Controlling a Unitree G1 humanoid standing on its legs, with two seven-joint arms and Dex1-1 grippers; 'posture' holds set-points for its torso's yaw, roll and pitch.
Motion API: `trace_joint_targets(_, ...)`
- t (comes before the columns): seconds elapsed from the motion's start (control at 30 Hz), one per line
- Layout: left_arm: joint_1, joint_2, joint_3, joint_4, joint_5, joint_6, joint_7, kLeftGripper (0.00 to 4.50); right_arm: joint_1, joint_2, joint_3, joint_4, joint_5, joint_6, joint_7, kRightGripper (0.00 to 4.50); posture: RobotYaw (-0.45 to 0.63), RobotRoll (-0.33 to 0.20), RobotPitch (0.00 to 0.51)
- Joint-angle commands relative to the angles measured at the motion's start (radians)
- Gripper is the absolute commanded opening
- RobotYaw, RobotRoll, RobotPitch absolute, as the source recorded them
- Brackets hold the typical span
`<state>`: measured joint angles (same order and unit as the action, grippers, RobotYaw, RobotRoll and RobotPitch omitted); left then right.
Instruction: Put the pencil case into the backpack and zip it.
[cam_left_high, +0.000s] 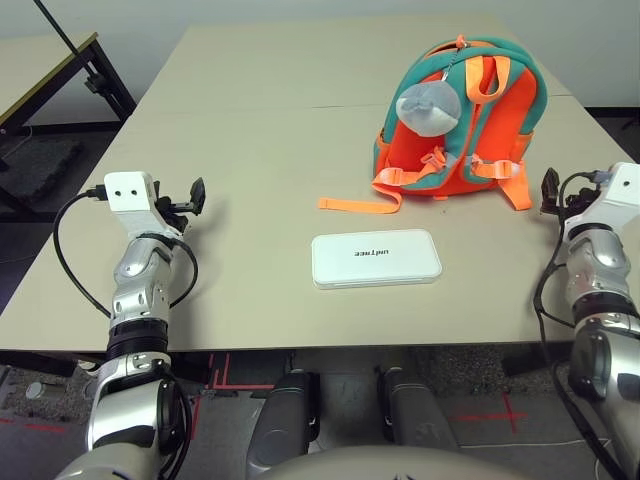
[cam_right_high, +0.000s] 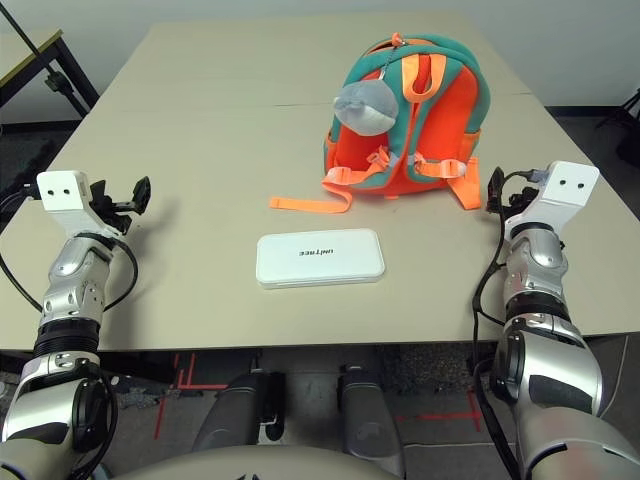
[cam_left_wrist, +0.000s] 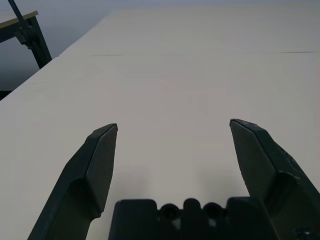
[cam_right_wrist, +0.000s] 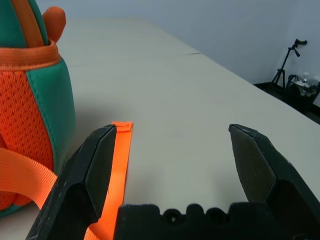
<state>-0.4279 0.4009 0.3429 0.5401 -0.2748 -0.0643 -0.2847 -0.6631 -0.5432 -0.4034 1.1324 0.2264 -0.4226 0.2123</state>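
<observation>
Lying flat at centre frame, the pencil case (cam_left_high: 375, 258) sits free below the backpack (cam_left_high: 462, 120), upper right. Left gripper (cam_left_high: 194, 196) and right gripper (cam_left_high: 549, 190) flank them with jaws spread wide, empty, seemingly poised for a first pickup.

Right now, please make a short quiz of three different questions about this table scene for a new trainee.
1. True or false: the pencil case lies inside the backpack.
2. Which gripper has the loose orange strap end near its fingers? A) left gripper B) right gripper
3. Fill in: a grey plush ____ hangs on the backpack.

Key: 1 false, it lies on the table in front of the backpack. 2 B. 3 toy.
</observation>
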Motion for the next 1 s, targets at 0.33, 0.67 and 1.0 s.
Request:
trace_joint_targets(0.33, 0.024, -0.003, -0.003, -0.057, -0.029, 0.073, -0.02, 4.5, -0.014, -0.009, 0.003, 0.017, -0.011, -0.003, 0.006, 4.47, -0.04, 0.0, 0.107)
trace_joint_targets(0.67, 0.095, 0.048, -0.089, -0.496, -0.274, 0.675, -0.183, 4.5, 0.033, -0.042, 0.016, -0.035, -0.02, -0.004, 0.066, 4.47, -0.06, 0.0, 0.127)
trace_joint_targets(1.0, 0.031, 0.108, -0.098, -0.554, -0.494, 1.191, -0.24, 4.5, 0.198, -0.091, 0.05, -0.351, 0.011, 0.099, 0.281, 4.47, -0.13, 0.0, 0.132)
